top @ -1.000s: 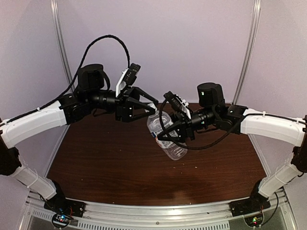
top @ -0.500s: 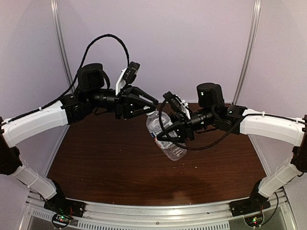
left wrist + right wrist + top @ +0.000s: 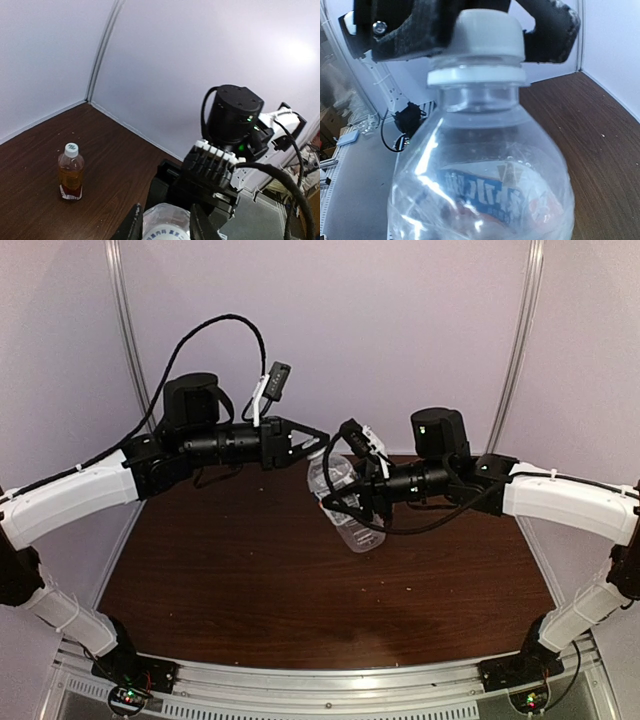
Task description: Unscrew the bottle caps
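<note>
My right gripper (image 3: 352,508) is shut on the clear bottle (image 3: 345,502) with the white-blue label and holds it tilted above the table, neck toward the left arm. In the right wrist view the bottle (image 3: 482,170) fills the frame and hides my fingers. My left gripper (image 3: 316,446) has its fingers on either side of this bottle's white cap (image 3: 487,32), closed against it. The cap (image 3: 165,233) also shows at the bottom of the left wrist view. The amber bottle (image 3: 70,172) with the red-white label stands upright on the table, its white cap (image 3: 71,148) on.
The brown table (image 3: 250,580) is bounded by white walls (image 3: 400,330) at the back and sides. The amber bottle stands near the back corner (image 3: 89,101) in the left wrist view; it does not show in the top view.
My left gripper has rolled, moved forward and closed from wide open onto the clear bottle's cap. My right gripper has moved the bottle forward and turned its neck toward it.
</note>
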`<act>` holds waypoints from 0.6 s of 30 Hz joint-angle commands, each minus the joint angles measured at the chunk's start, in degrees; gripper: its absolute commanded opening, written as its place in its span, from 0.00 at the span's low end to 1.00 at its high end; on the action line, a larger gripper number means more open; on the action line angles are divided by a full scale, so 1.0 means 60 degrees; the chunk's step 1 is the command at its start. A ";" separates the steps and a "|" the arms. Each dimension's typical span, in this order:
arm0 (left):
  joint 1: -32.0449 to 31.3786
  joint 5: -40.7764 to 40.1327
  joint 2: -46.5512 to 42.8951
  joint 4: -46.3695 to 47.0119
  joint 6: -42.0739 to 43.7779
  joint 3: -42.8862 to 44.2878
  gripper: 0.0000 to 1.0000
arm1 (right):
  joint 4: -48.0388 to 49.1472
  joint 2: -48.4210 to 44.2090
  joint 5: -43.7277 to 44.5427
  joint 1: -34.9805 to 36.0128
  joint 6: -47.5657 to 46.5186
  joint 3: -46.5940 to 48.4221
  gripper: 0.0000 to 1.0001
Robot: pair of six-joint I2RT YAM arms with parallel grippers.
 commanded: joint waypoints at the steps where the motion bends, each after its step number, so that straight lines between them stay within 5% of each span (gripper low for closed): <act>1: -0.0437 -0.4238 -0.0233 -0.1098 -0.1353 0.0481 0.13 | -0.0199 0.0054 0.2095 0.0036 0.0031 0.0301 0.42; 11: -0.0469 -0.3839 0.0177 -0.1043 -0.1430 0.0837 0.29 | -0.0223 0.0013 0.2317 0.0020 0.0052 0.0199 0.42; 18: -0.0420 -0.3484 -0.0211 -0.0739 -0.0473 0.0542 0.56 | -0.0395 0.0027 0.2218 0.0034 0.0028 0.0155 0.42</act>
